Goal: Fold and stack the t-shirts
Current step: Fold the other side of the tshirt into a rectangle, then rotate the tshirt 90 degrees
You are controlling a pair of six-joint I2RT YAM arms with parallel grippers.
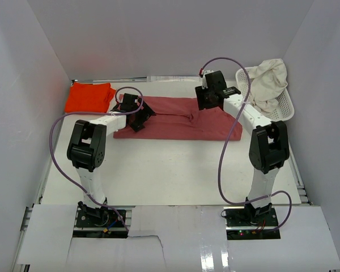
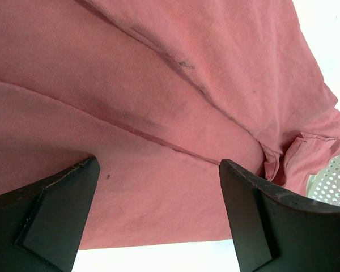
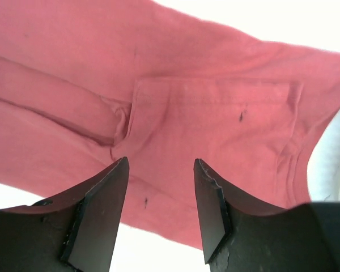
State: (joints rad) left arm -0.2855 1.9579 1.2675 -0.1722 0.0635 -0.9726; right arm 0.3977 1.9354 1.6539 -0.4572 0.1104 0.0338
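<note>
Rose shirt [image 1: 175,126]: lies on the bench [image 1: 175,175] at far centre, folded into a wide band running left to right, with a crease along its length. Its right end reaches close to the basket [image 1: 285,107].

Orange shirt [image 1: 89,97]: folded flat at the far left corner, just beside the left end of the rose shirt.

Cream shirt [image 1: 270,82]: bunched and unfolded in the basket at far right, part of it hanging over the rim.

Left end effector [image 2: 158,167]: over the left part of the rose shirt. Jaws spread wide, nothing between them; cloth shows beneath the gap. Whether the fingertips touch the cloth cannot be told.

Right end effector [image 3: 161,164]: over the right part of the rose shirt, near its far edge. Jaws partly apart, nothing gripped. Below the gap lies a stitched rectangular fold of the shirt; pocket or sleeve cannot be told.
</note>
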